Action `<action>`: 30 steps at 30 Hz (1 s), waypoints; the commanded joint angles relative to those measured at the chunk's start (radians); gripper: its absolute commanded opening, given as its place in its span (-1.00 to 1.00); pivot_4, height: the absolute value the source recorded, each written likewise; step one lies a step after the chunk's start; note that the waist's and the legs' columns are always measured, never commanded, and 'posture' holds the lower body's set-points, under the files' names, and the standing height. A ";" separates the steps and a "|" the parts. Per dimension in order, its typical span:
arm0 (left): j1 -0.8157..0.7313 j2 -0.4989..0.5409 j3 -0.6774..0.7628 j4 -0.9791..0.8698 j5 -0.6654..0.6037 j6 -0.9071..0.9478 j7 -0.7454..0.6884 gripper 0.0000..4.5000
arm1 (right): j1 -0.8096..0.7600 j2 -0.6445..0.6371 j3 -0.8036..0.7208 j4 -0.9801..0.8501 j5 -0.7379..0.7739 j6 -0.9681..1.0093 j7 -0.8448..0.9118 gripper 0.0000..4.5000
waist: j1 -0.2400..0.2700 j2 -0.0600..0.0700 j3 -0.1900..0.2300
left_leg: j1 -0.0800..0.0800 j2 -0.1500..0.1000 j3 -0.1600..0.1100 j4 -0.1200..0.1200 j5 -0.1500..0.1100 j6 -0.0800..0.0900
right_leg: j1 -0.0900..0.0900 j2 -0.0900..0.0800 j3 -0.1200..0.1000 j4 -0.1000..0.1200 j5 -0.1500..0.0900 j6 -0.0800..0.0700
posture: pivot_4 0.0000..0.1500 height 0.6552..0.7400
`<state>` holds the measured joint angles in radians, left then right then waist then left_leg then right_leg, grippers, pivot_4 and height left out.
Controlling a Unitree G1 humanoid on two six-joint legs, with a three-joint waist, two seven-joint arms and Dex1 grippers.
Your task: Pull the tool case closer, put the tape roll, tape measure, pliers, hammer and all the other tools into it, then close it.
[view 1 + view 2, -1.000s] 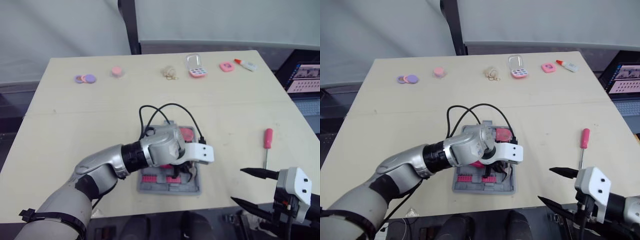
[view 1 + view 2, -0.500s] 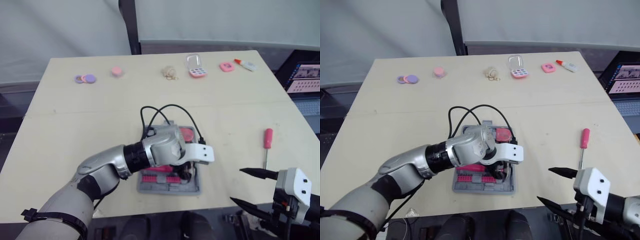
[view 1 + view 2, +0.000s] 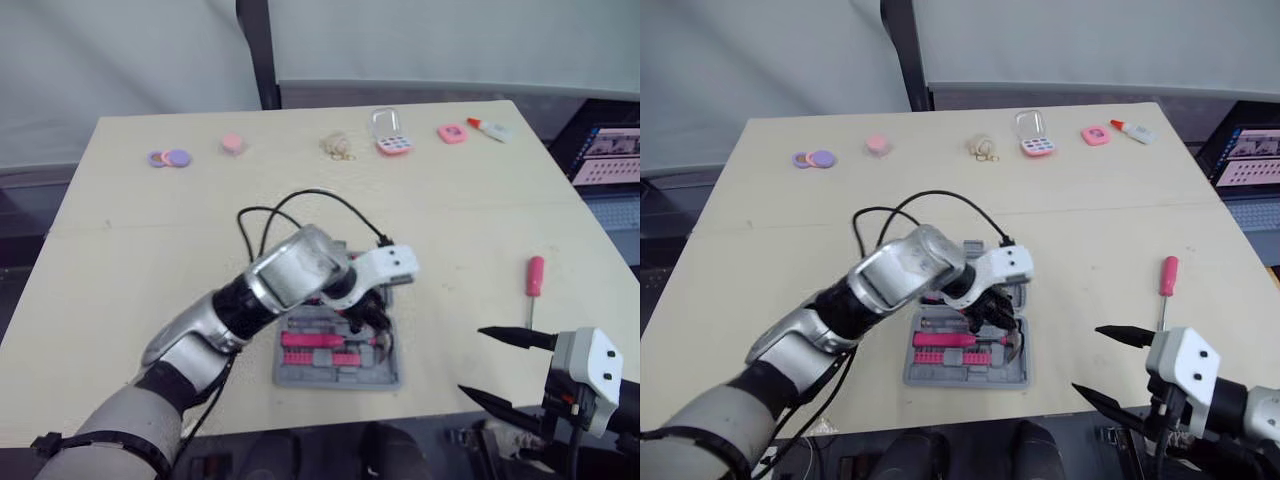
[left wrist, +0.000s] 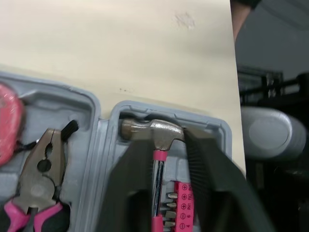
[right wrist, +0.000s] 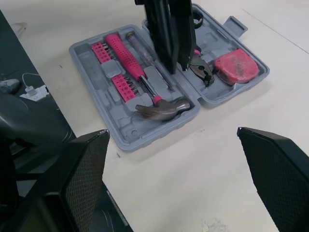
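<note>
The grey tool case point(image 3: 340, 378) lies open near the table's front edge. In it lie a pink-handled hammer point(image 5: 145, 72), pliers point(image 4: 41, 179), a red tape measure point(image 5: 236, 63) and pink bits point(image 5: 120, 82). My left gripper point(image 3: 368, 318) hovers open just above the case, its fingers point(image 4: 130, 193) to either side of the hammer's head point(image 4: 154, 131) without gripping it. A pink screwdriver point(image 3: 536, 280) lies on the table to the right of the case. My right gripper point(image 3: 470, 361) stands open off the table's front right corner, holding nothing.
Along the far edge sit purple and pink discs point(image 3: 170, 158), a pink disc point(image 3: 233, 142), rubber bands point(image 3: 338, 148), a clear box point(image 3: 390, 132), a pink item point(image 3: 452, 133) and a glue bottle point(image 3: 490, 128). A black cable point(image 3: 300, 200) loops off the left wrist.
My left gripper has risen and swung toward the back of the case, uncovering the hammer lying in its slot. The right gripper has stayed put.
</note>
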<state>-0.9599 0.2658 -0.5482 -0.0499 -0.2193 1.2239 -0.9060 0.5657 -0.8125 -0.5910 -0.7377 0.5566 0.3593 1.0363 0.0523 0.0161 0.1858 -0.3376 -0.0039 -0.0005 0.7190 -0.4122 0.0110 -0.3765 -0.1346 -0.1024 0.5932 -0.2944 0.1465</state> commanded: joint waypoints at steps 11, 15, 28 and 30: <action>0.463 0.196 0.303 -0.103 -0.069 -0.756 -0.148 -0.99 | 0.000 0.008 -0.008 -0.001 0.002 -0.001 -0.001 1.00 | 0.002 0.001 -0.001 | 0.001 0.000 -0.004 0.000 0.000 0.000 | 0.000 0.000 0.001 0.000 0.000 0.000 | 1.00 1.00; 0.520 0.189 0.305 -0.079 -0.060 -0.850 -0.137 -0.99 | -0.008 0.003 -0.011 0.007 0.002 -0.002 0.002 1.00 | 0.004 0.001 -0.001 | 0.001 -0.001 -0.003 0.000 0.000 0.000 | 0.001 -0.001 0.000 0.000 0.000 0.000 | 1.00 1.00; 0.602 0.148 0.224 0.042 0.062 -1.010 -0.073 -0.99 | -0.003 0.002 -0.033 0.000 0.007 0.006 0.000 1.00 | -0.001 0.002 -0.001 | 0.002 -0.001 0.002 -0.001 0.000 0.000 | 0.001 -0.001 0.000 0.000 0.000 0.000 | 1.00 1.00; 0.607 0.145 0.221 0.059 0.074 -1.028 -0.070 -0.99 | 0.001 0.003 -0.036 -0.004 0.009 0.008 -0.001 1.00 | 0.000 0.002 -0.001 | 0.002 -0.001 0.002 0.000 0.000 0.000 | 0.001 -0.001 0.000 0.000 0.000 0.000 | 1.00 1.00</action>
<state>-0.3590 0.4138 -0.3244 0.0175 -0.1497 0.2241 -0.9794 0.5605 -0.8109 -0.5943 -0.7185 0.5565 0.3713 1.0362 0.0521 0.0177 0.1847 -0.3358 -0.0046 0.0010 0.7185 -0.4123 0.0110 -0.3758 -0.1352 -0.1024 0.5937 -0.2942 0.1466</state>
